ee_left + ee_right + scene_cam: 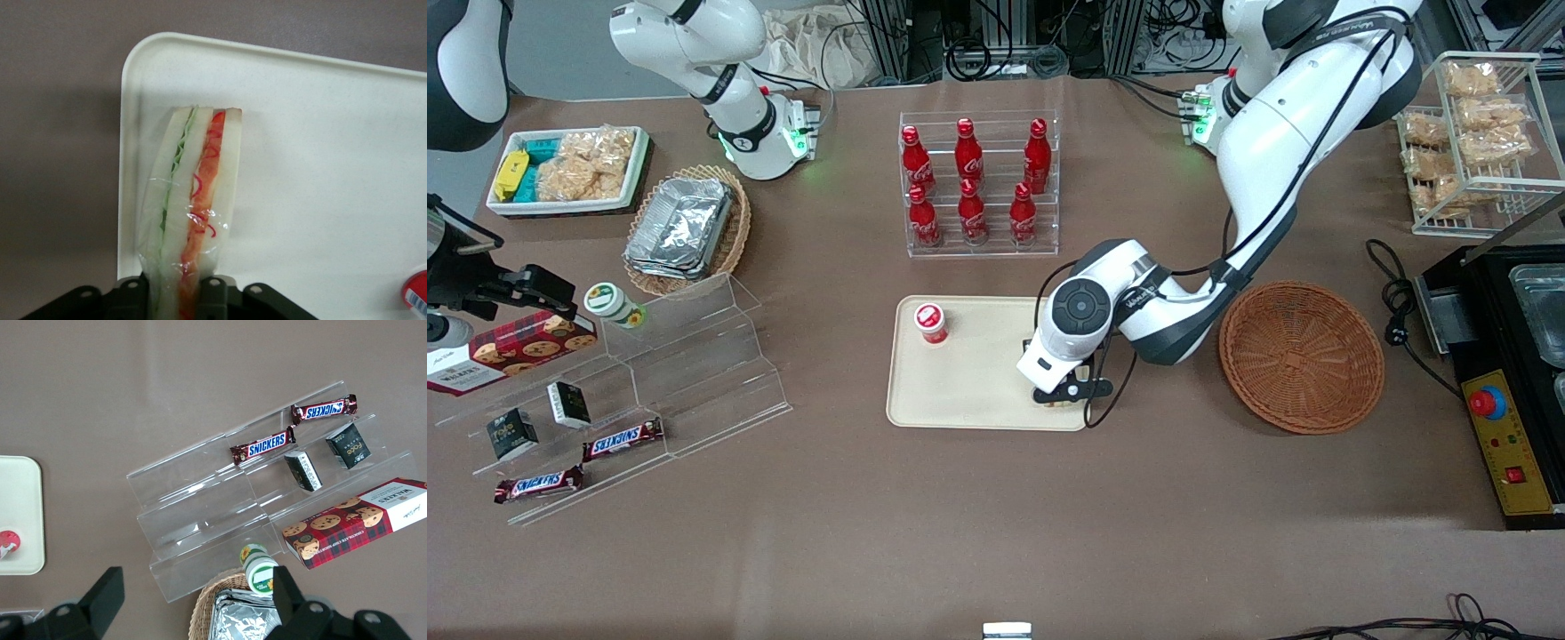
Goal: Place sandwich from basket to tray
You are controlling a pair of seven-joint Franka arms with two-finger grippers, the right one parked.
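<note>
Sandwich (193, 200) fills the wrist view closest to the lens: wrapped in clear film, pale bread with green and red-orange filling on edge, its near end pinched between the gripper (179, 293) fingers. It sits over the tray (320, 167) at a rounded corner, close beside the rim, with brown table (60, 133) just past that edge. Whether its lower face already touches the tray floor cannot be told. Judged risks: released here, the wedge stands on a narrow edge and could topple, and being so near the rim it might tip onto the lip or off onto the table; the slick film could also cling to a finger and drag the wedge as the claw lifts. Front view shows what the wrist camera cannot: the round woven basket (1301, 356) is empty, lying beside the tray toward the working arm's end, and a small red-capped cup (931, 323) stands on the tray well apart from the gripper (1069, 391). In that view the arm's wrist hides nearly all of the sandwich; only a sliver shows under the claw. Wrist view alone reveals the grip and the wrapper.
</note>
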